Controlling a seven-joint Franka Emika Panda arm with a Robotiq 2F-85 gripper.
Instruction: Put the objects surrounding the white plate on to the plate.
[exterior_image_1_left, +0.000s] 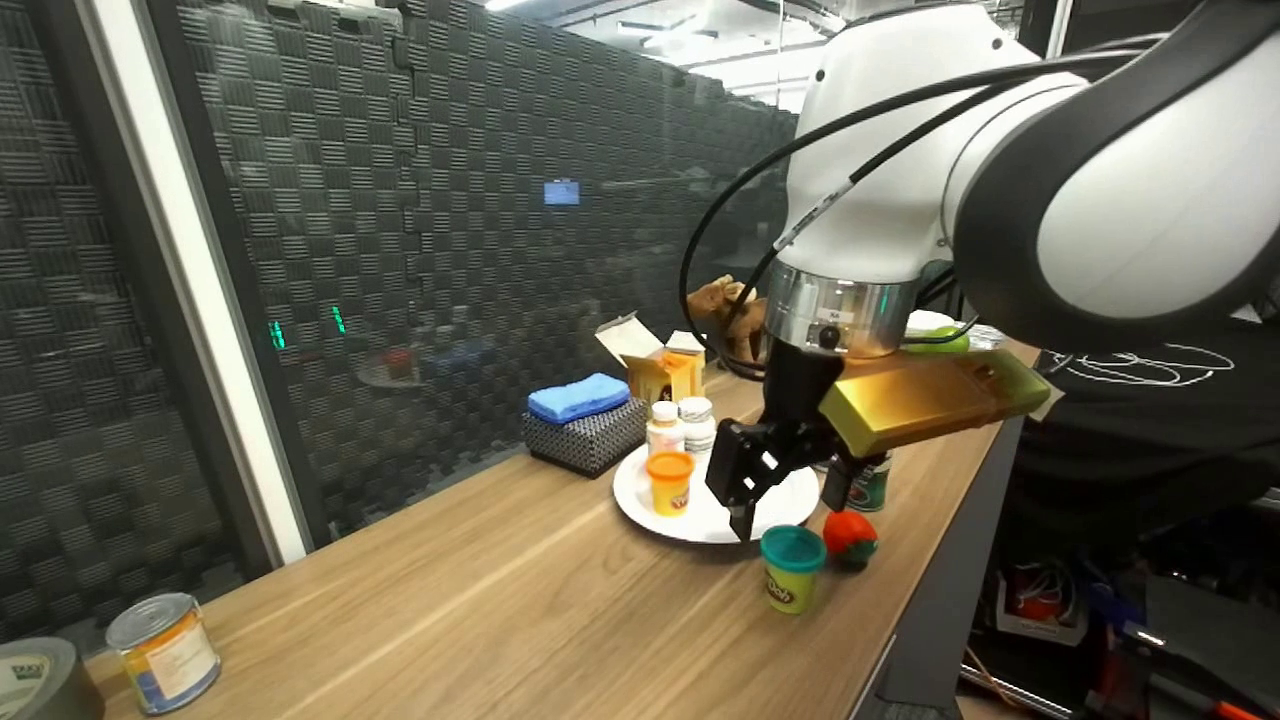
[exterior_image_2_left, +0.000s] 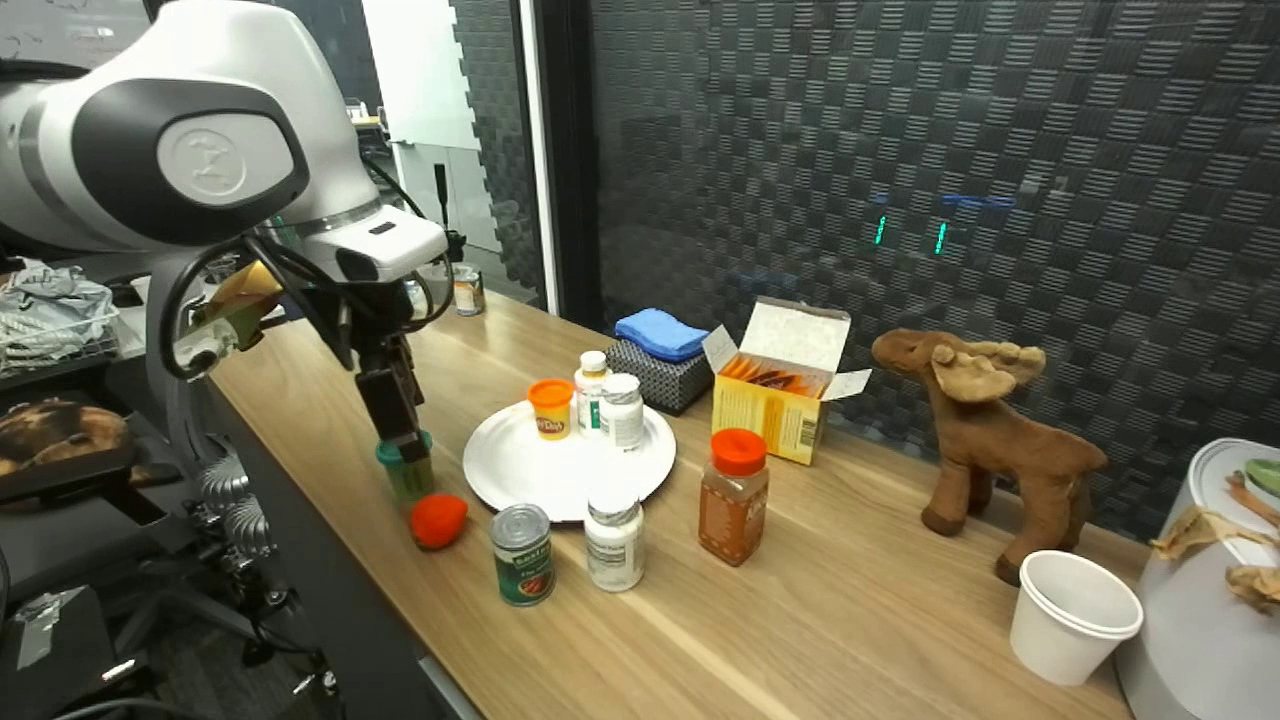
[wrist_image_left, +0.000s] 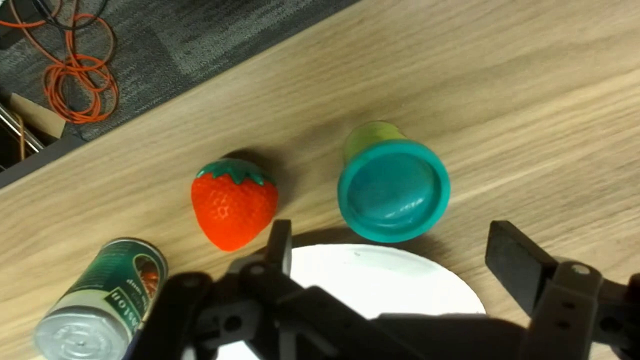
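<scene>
The white plate (exterior_image_2_left: 540, 485) carries an orange-lidded tub (exterior_image_2_left: 550, 410) and two white bottles (exterior_image_2_left: 622, 415) (exterior_image_1_left: 665, 432). Around it on the table stand a teal-lidded tub (wrist_image_left: 393, 190), a red strawberry (wrist_image_left: 232, 212), a dark green can (exterior_image_2_left: 523, 562), a white pill bottle (exterior_image_2_left: 615, 548) and a red-capped bottle (exterior_image_2_left: 735, 500). My gripper (wrist_image_left: 393, 250) is open with nothing held, its fingers spread wide above the plate's edge. In the wrist view the teal-lidded tub lies just ahead of the fingertips, apart from them. The arm partly covers the plate and can in an exterior view.
Behind the plate are a blue cloth (exterior_image_2_left: 660, 335) on a dark box (exterior_image_2_left: 655, 375) and an open yellow carton (exterior_image_2_left: 765, 415). Farther along stand a toy moose (exterior_image_2_left: 1000, 440) and white cups (exterior_image_2_left: 1070, 625). A tin (exterior_image_1_left: 165, 655) sits at the table's far end. The table edge runs near the strawberry.
</scene>
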